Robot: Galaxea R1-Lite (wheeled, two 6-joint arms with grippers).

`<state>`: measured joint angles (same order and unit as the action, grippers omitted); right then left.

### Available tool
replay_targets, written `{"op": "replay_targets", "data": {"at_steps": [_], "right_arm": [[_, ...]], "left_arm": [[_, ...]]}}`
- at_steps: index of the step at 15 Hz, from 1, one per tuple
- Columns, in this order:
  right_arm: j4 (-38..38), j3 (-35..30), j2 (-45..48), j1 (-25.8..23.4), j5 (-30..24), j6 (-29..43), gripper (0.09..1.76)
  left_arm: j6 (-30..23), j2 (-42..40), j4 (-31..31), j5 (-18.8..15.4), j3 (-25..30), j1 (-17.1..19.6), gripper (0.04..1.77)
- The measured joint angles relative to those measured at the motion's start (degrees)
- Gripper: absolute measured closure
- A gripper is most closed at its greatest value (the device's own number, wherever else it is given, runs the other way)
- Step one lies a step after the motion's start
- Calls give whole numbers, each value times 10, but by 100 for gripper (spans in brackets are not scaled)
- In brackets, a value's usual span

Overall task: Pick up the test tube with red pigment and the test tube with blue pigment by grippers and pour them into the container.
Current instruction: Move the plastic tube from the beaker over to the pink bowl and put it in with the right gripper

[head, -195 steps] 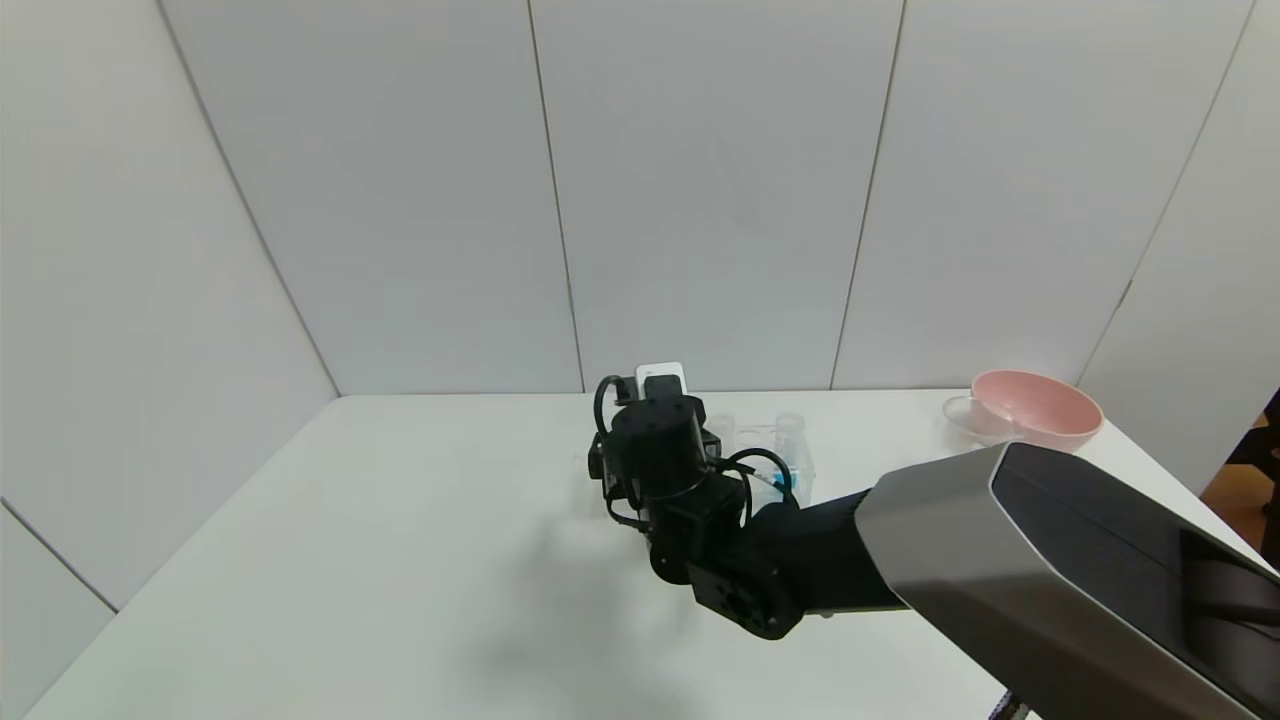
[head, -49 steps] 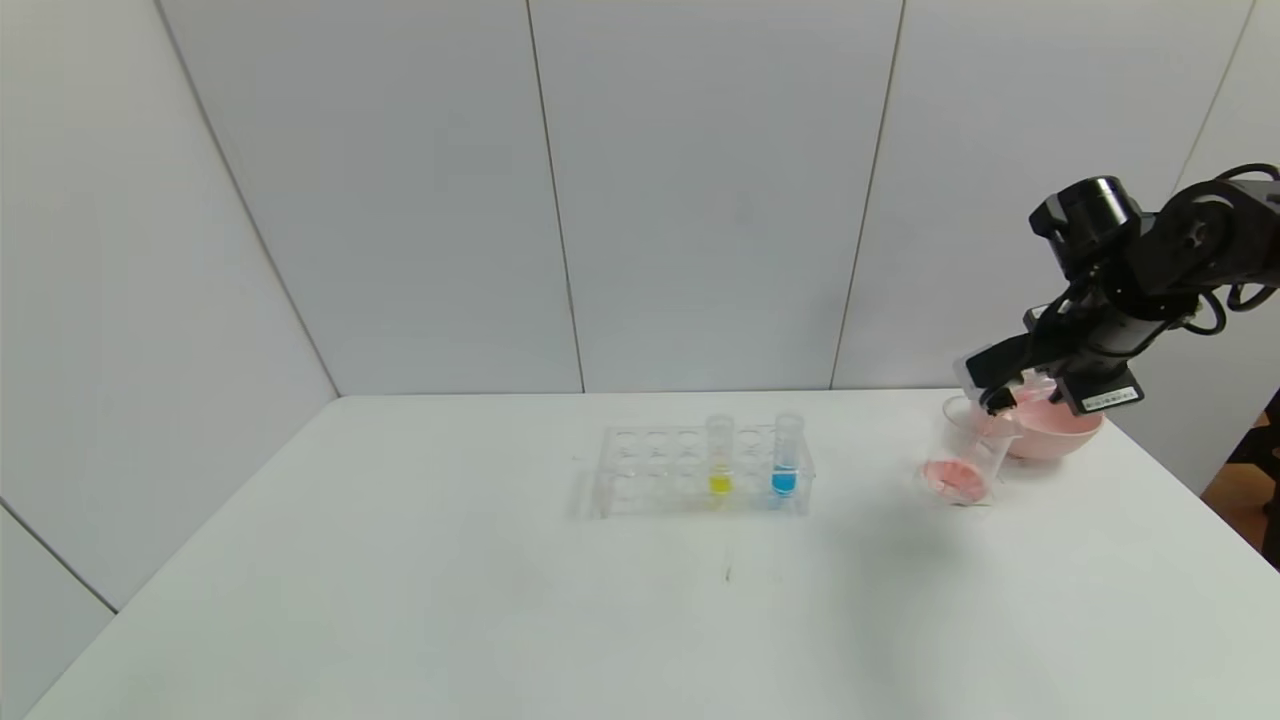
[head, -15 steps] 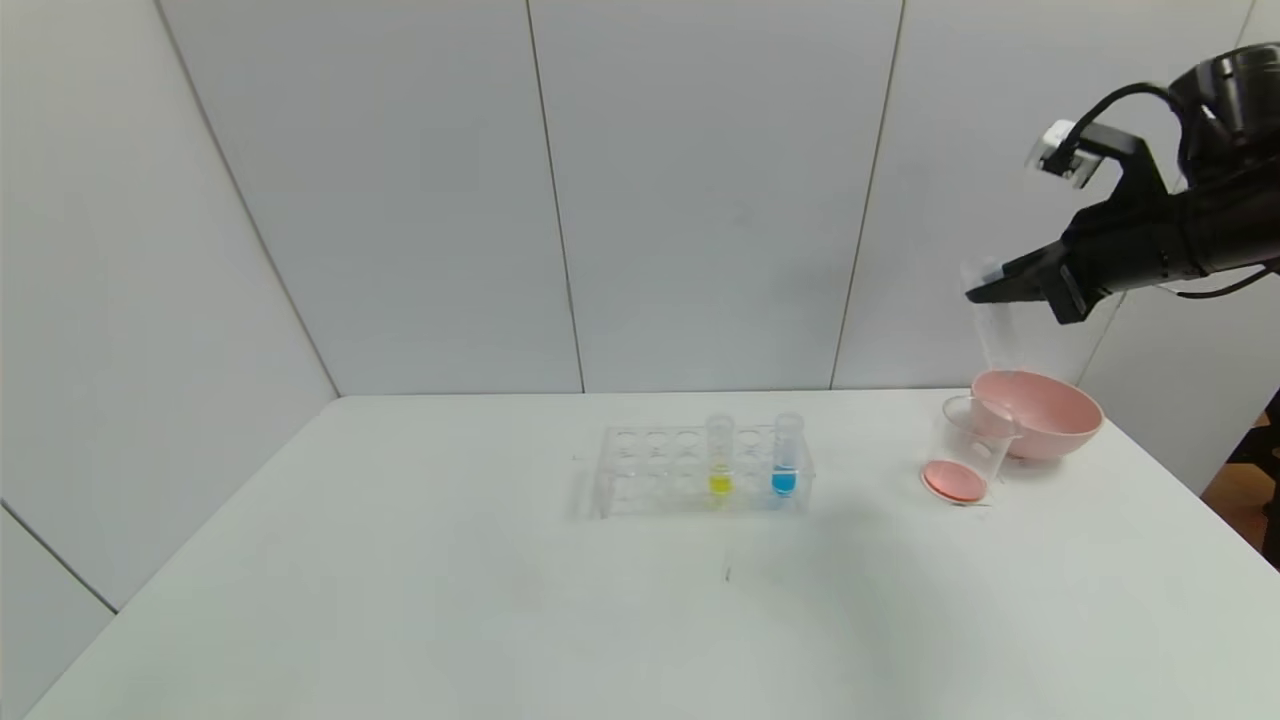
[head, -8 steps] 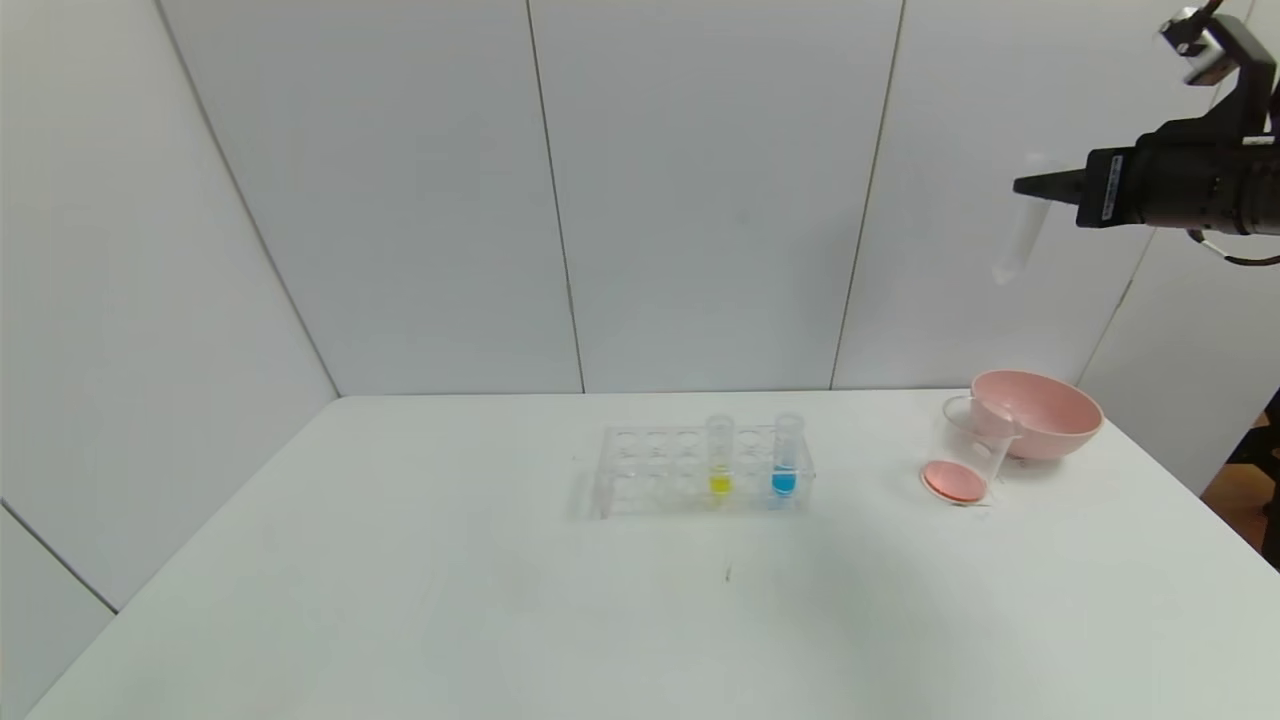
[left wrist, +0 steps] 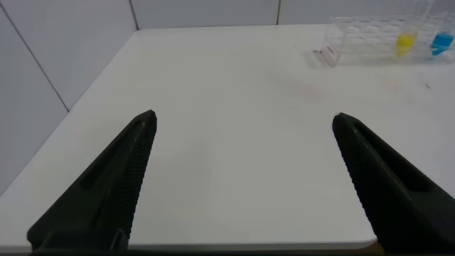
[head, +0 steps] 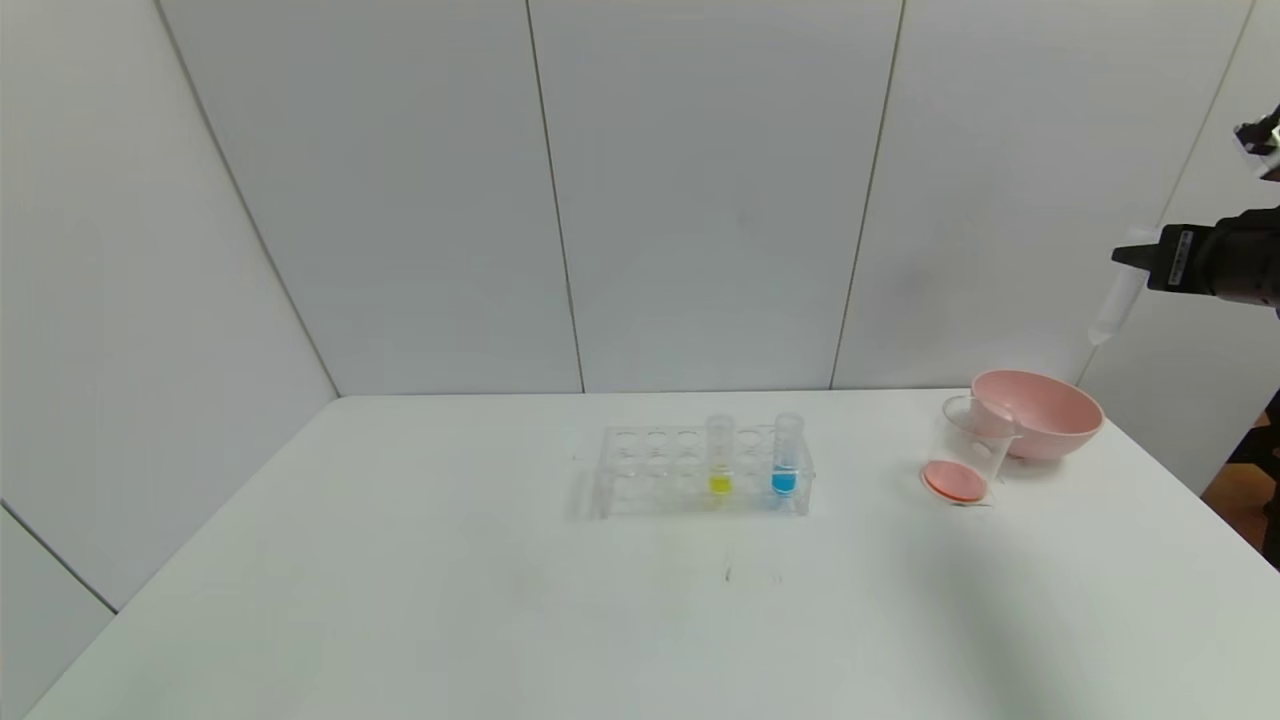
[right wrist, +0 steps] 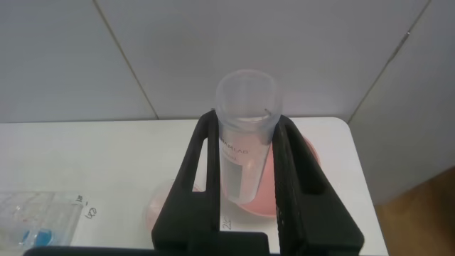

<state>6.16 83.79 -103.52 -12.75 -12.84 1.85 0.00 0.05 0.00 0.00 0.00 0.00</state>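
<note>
My right gripper (head: 1135,258) is high at the far right, above and to the right of the pink bowl, shut on the test tube with red pigment (head: 1113,303), which looks clear and empty and hangs slightly tilted. In the right wrist view both fingers (right wrist: 201,163) press the sides of the tube (right wrist: 245,142). The container (head: 967,448) stands on the table beside the bowl with red liquid in its bottom. The test tube with blue pigment (head: 787,460) stands upright in the rack. My left gripper (left wrist: 243,117) is open over bare table, holding nothing.
A clear tube rack (head: 645,470) sits mid-table and also holds a yellow tube (head: 720,460). The pink bowl (head: 1040,410) touches the container at the back right. The table edge (head: 1190,500) runs close to the right of the bowl. White walls enclose the back.
Over the last second my right gripper carried the empty tube up and then rightward, away from over the container, and it now sits lower than half a second ago. Nothing on the table moved.
</note>
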Motion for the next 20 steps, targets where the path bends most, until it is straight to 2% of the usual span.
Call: {"op": "replay_targets", "data": {"at_steps": [6, 10, 14, 20], "right_arm": [[9, 9, -66, -20, 0, 1, 135], [80, 36, -135, -21, 2, 5, 135], [88, 70, -191, -22, 4, 4, 135], [97, 69, -213, -29, 0, 3, 135]], "left_arm": [[0, 0, 0, 0, 0, 0, 5], [0, 0, 0, 0, 0, 0, 5], [0, 0, 0, 0, 0, 0, 5], [0, 0, 0, 0, 0, 0, 5]]}}
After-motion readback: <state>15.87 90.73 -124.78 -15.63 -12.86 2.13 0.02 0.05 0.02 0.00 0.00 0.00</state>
